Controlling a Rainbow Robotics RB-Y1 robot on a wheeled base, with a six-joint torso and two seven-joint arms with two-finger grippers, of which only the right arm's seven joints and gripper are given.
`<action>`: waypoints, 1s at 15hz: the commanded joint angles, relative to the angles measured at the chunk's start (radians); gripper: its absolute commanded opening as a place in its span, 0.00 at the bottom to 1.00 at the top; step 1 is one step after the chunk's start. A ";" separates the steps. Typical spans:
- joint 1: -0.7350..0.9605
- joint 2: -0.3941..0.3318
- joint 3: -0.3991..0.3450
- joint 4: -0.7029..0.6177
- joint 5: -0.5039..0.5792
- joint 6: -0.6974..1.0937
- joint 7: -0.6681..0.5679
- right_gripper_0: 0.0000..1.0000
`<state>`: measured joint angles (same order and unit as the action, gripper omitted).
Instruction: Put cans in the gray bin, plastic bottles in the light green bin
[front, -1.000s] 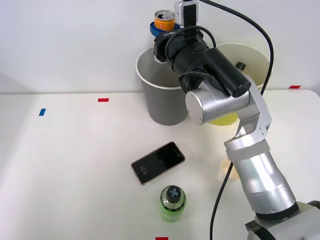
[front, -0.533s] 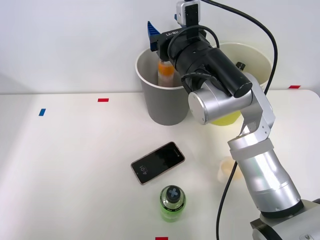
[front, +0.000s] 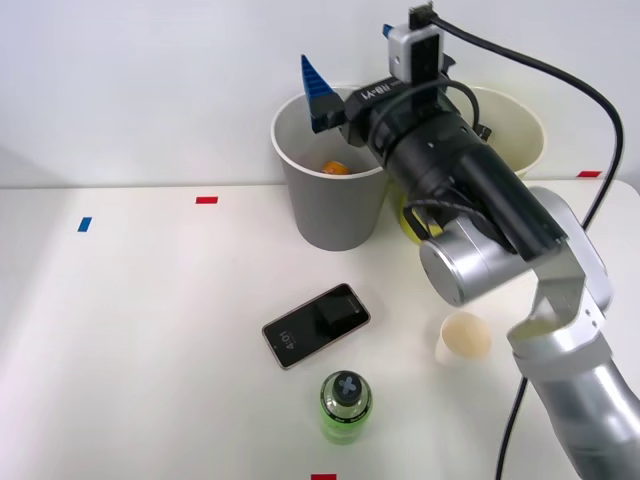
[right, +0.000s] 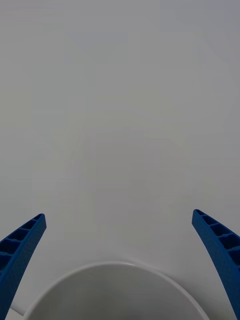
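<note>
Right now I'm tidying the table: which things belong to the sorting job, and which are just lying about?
Job:
small orange drink can, inside the tall gray bin
yellow-green bin
bright green translucent plastic bottle, on the table

Lying about:
black smartphone
white paper cup

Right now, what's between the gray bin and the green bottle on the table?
A black phone lies face up on the table between the gray bin and the green bottle, touching neither, as the front view shows.
</note>
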<state>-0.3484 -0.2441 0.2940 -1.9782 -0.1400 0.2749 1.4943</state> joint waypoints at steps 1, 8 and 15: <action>0.201 -0.057 0.007 -0.195 -0.007 -0.003 -0.016 1.00; 0.677 -0.173 -0.007 -0.334 -0.013 -0.378 -0.039 1.00; 1.072 -0.181 -0.035 -0.334 -0.032 -0.612 -0.045 1.00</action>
<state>0.6732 -0.4307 0.2666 -2.3115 -0.1671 -0.3111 1.4525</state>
